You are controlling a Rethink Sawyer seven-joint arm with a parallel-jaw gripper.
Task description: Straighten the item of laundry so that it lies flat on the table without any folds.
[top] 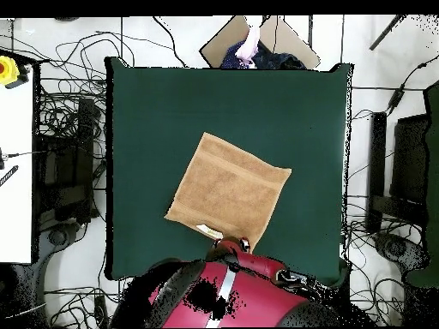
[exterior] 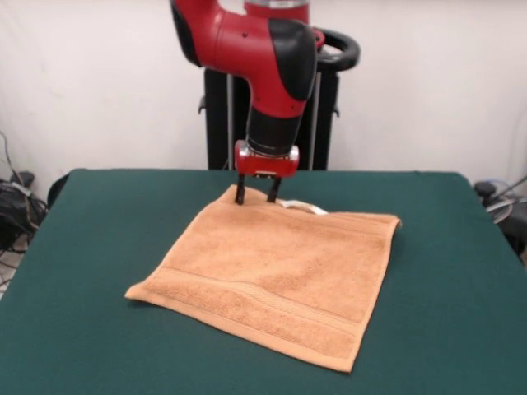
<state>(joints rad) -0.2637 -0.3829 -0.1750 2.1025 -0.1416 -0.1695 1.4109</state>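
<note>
The orange-tan towel (exterior: 272,276) lies spread out and turned like a diamond on the dark green table (exterior: 82,247). Its woven border band runs along the near edge, and its white tag (exterior: 301,206) sticks out of the far edge. My gripper (exterior: 256,195) is at the towel's far corner, with its two black fingers apart, tips down at the cloth on either side of that corner. In the overhead view the towel (top: 227,188) lies near the table's (top: 146,103) robot-side edge, the tag (top: 207,230) shows, and the red arm (top: 231,283) covers the gripper.
The black pedestal (exterior: 218,123) stands behind the table. Cables (top: 60,128) and equipment lie on the floor around the table. A heap of cloth shows at the far edge in the overhead view, on a cardboard piece (top: 227,43).
</note>
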